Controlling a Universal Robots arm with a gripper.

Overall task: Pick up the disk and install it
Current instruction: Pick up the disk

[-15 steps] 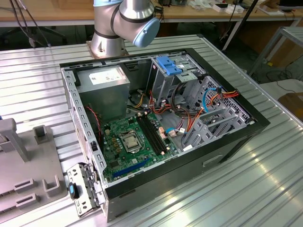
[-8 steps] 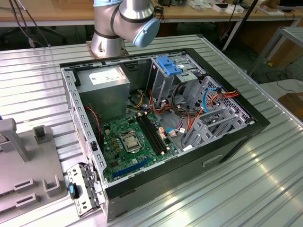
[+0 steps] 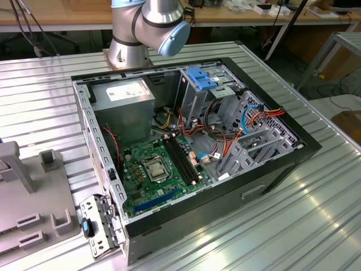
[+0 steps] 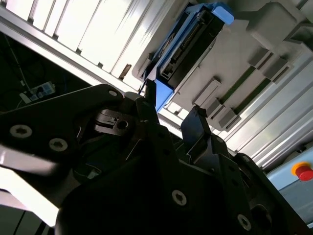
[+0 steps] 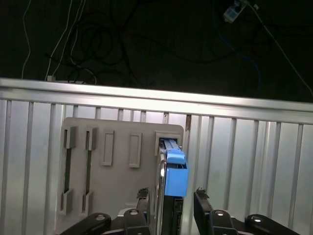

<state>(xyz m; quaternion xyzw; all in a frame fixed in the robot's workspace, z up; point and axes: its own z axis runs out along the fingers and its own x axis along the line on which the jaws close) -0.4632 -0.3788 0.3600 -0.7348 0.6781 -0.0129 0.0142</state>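
Your black gripper (image 5: 171, 196) hangs unclenched, lined up with the blue-railed dark disk (image 5: 175, 176). The grey slotted stand (image 5: 117, 178) props it edge-up for easy grabbing.

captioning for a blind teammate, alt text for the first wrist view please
The open gripper straddles the disk, a finger on each side. The blue-railed disk stands on edge in a slot of a grey holder on a ribbed metal table.

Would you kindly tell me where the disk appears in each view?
First wrist view: the disk stands on edge in the grey holder, between the fingers of the open end effector.
Second wrist view: the disk, beyond the end effector.
Exterior view: the holder, shared landmark, at the exterior view's left.
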